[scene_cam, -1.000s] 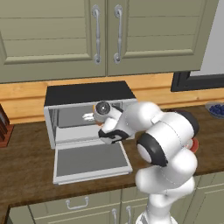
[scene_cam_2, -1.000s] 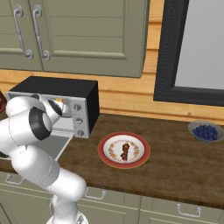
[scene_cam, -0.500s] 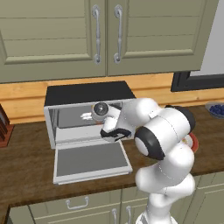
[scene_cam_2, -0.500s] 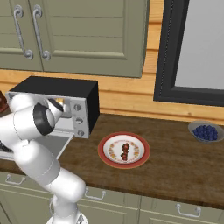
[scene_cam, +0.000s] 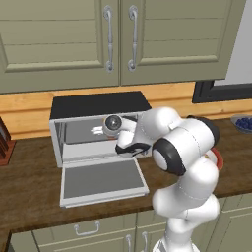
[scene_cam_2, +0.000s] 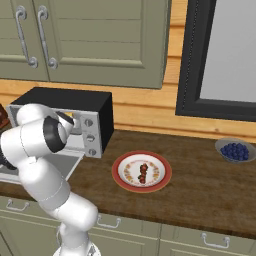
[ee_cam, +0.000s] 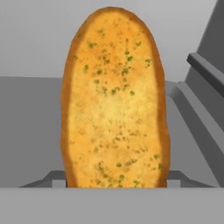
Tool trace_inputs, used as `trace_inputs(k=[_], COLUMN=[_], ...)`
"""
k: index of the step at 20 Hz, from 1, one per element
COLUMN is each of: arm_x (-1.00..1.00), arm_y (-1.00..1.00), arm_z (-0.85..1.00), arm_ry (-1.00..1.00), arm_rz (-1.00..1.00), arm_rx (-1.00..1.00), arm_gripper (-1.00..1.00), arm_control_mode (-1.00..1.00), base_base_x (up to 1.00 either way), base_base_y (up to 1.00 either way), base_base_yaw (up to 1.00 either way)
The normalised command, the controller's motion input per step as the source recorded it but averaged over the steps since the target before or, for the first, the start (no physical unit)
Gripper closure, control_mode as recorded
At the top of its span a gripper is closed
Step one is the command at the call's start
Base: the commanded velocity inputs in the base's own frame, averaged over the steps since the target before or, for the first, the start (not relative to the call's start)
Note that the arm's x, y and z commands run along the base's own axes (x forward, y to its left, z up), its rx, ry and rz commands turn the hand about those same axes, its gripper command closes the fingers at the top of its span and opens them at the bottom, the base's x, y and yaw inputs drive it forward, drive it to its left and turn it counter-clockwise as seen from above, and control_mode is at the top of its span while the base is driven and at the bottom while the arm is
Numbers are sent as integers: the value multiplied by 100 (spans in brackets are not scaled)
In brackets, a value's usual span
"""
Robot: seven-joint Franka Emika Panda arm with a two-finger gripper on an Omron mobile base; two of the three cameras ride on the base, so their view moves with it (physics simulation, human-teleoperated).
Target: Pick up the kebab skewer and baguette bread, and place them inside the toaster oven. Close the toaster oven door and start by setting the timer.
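Hand view: baguette bread [ee_cam: 114, 100] in front of end effector, inside grey toaster oven [scene_cam: 101, 106] cavity. Toaster oven door [scene_cam: 102, 179] dropped open. Kebab skewer [scene_cam_2: 142, 172] on plate [scene_cam_2: 161, 181], worktop [scene_cam_2: 200, 172].

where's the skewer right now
In the right base view, the skewer lies on the red-rimmed plate on the counter, right of the toaster oven.

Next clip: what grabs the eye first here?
The golden herb-flecked baguette bread looms before the hand camera, against the grey inside of the toaster oven. The white arm reaches into that oven over its dropped toaster oven door. On the counter right of it, the kebab skewer lies on a red-rimmed plate.
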Motion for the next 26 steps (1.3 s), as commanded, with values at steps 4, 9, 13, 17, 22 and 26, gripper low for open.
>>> trace_inputs(k=[4,9,13,17,22,26], arm_x=[0,0,-11,-75,-76,-32], arm_y=[0,0,0,0,0,0], arm_z=[0,0,5,40,80,100], arm_ry=[0,0,0,0,1,11], arm_rz=[0,0,0,0,0,5], arm_rx=[0,0,0,0,0,0], arm_gripper=[-100,-100,-100,-100,-100,-100], arm_control_mode=[-100,-100,-100,-100,-100,-100], base_base_x=[0,0,0,0,0,0], base_base_y=[0,0,0,0,0,0], base_base_yaw=[0,0,0,0,0,0])
